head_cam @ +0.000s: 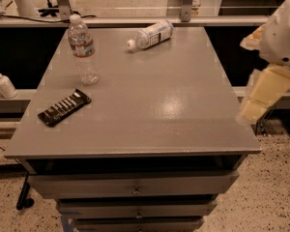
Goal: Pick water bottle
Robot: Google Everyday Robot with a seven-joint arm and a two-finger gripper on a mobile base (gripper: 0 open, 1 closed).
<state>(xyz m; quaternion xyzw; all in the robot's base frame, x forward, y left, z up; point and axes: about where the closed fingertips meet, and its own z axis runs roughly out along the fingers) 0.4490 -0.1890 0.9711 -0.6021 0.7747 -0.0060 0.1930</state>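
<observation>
Gripper [262, 94], seen at the right edge of the view, is held beyond the right side of the grey table [174, 115]; it is spread wide open. The water bottle [83, 50] is stood upright near the table's far left corner, well apart from the gripper across the tabletop. A second bottle [150, 34] is laid on its side by the far edge.

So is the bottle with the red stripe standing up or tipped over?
Standing up. The water bottle is upright on the table, white cap on top. The gripper hangs beside the table's right edge.
</observation>
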